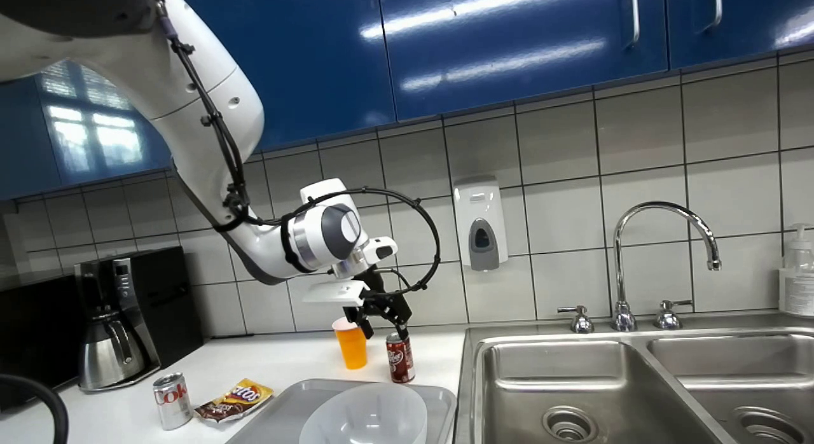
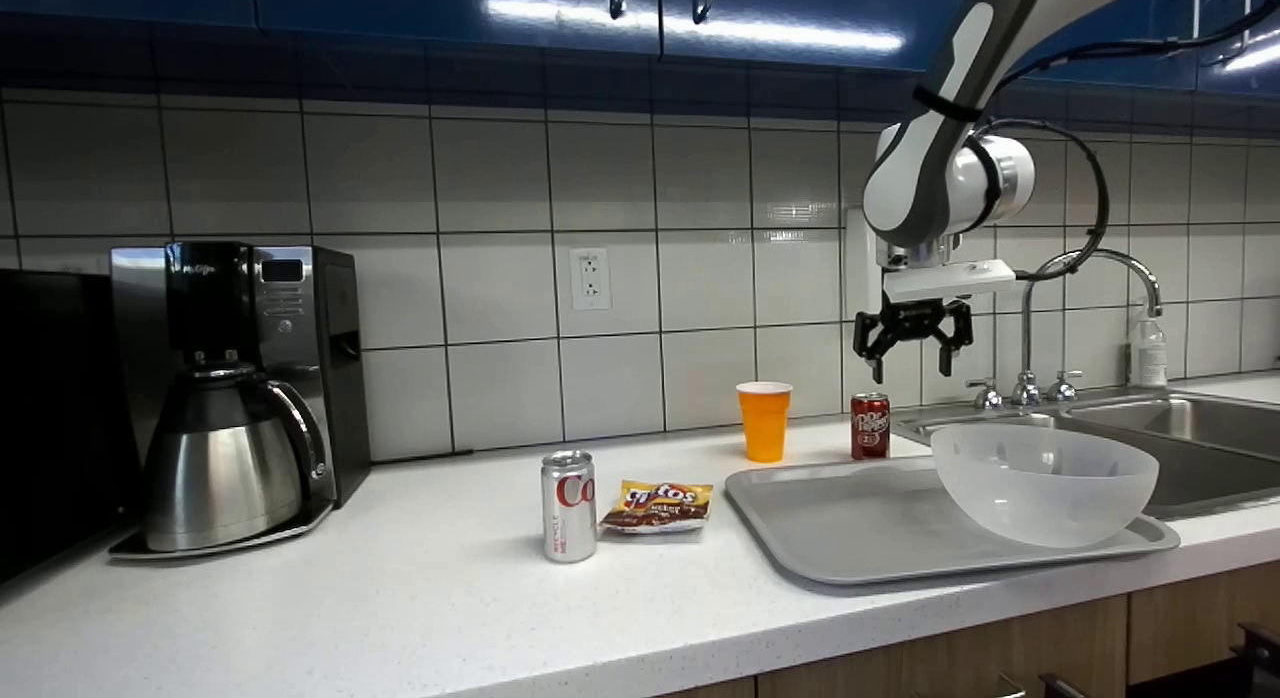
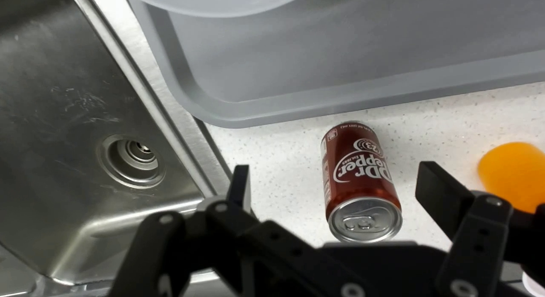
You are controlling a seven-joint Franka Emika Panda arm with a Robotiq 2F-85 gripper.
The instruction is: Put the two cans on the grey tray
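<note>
In the wrist view, my claw was spread wide and grasped nothing; the red can stood upright on the table and appeared between the fingers. I judged that the step was to pick this can, so I had to centre over it, descend straight and close softly, because its thin wall could dent. The orange cup was near the finger at the picture's right and could be knocked; the grey tray lay just beside the can.

In an exterior view, the claw hung above the can, not touching. The silver can stood farther along the table, and a snack bag lay between it and the tray. A bowl occupied one end of the tray, so the bare end seemed safer for placing.

In an exterior view, a fingertip overlapped the red can's top, so the centring needed a check.
</note>
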